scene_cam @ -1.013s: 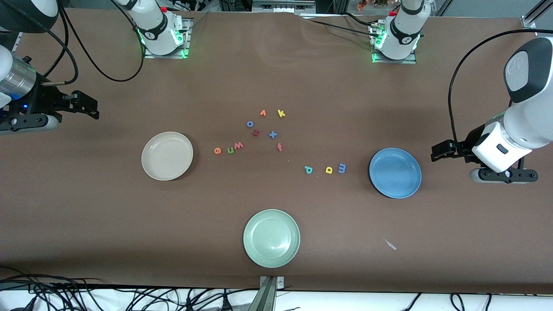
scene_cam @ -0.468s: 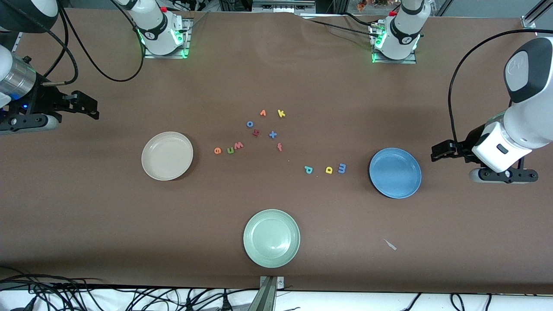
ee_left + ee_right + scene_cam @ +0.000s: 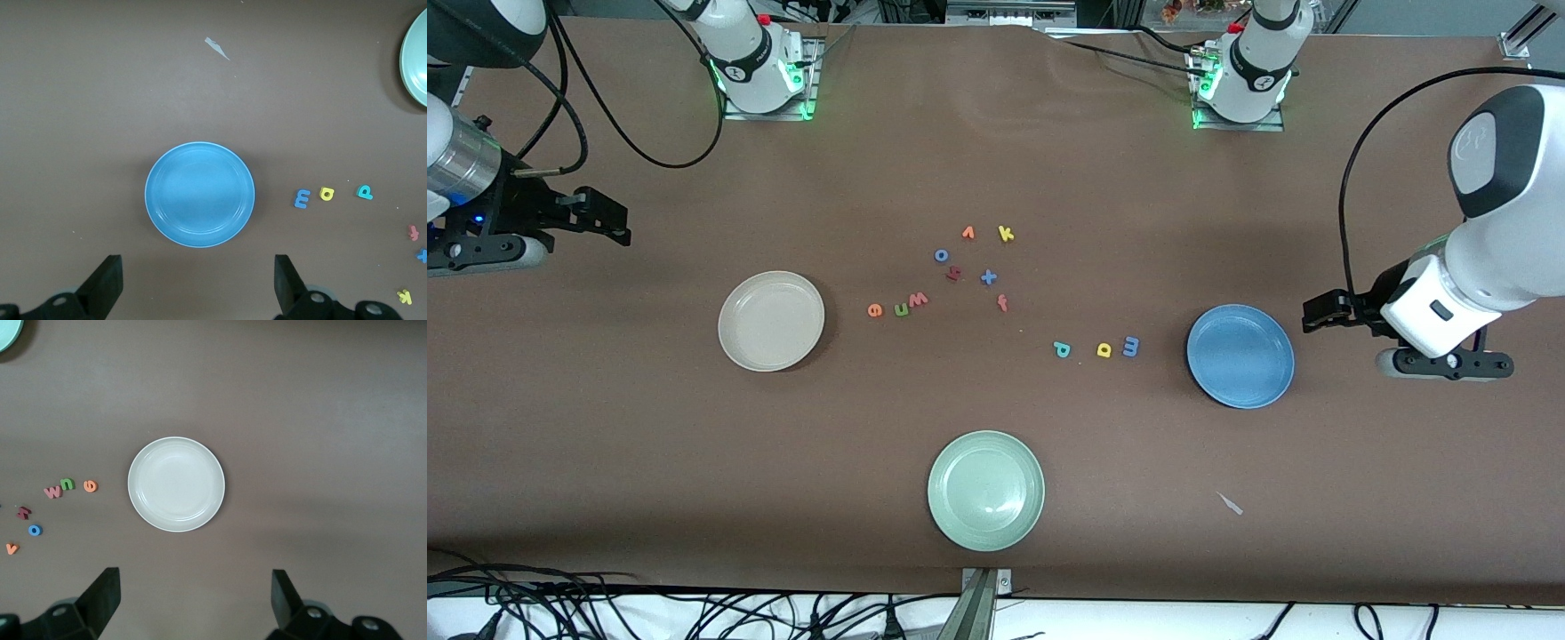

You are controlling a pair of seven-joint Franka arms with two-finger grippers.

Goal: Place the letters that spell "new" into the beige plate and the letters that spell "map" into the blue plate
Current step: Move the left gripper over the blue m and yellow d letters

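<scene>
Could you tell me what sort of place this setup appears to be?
Probably a robotics lab: two bench-mounted arms at a brown-covered table, cables trailing along its edge, and foam letters laid out between plates, such as the blue plate.

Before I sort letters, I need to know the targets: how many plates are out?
3. The beige plate lies toward the right arm's end, the blue plate toward the left arm's end, and the green plate nearest the front camera. None looks hidden.

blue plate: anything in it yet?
Empty. The blue plate shows only its bare inside in the front and left wrist views; the m, a and p lie on the table beside it.
</scene>
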